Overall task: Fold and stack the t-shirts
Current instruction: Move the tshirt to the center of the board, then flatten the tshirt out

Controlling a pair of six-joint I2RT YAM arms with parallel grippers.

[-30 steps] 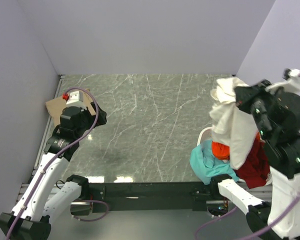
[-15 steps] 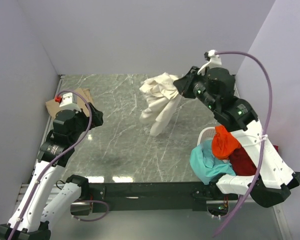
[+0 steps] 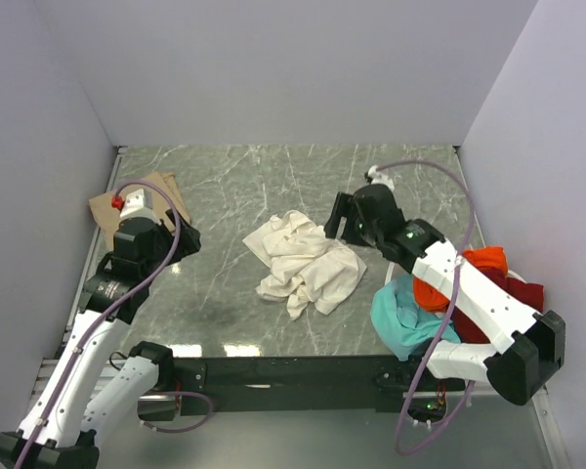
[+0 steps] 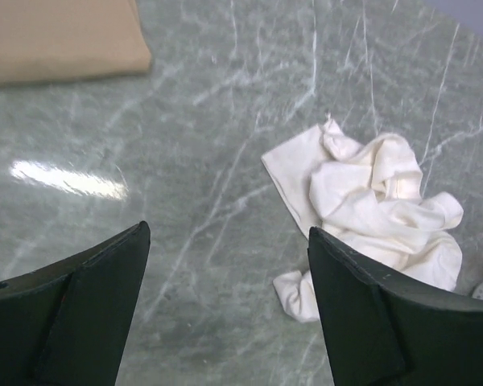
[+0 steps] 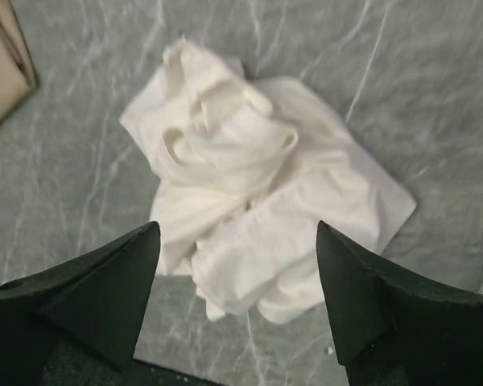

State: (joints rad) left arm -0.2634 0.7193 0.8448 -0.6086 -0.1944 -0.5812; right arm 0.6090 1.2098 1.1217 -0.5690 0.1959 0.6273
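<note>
Green marble tabletop [image 3: 273, 176], one crumpled cream-white t-shirt [image 3: 303, 264] lying loose on it.

The right pincer [image 5: 235, 237] hangs just above the heap, the left pincer [image 4: 225, 241] well short of it; both gape wide with nothing in them. The cloth looks light, soft and limp, so it should sag and bunch when lifted. The flat corner nearest the left pincer seems the surest edge to pinch.
</note>
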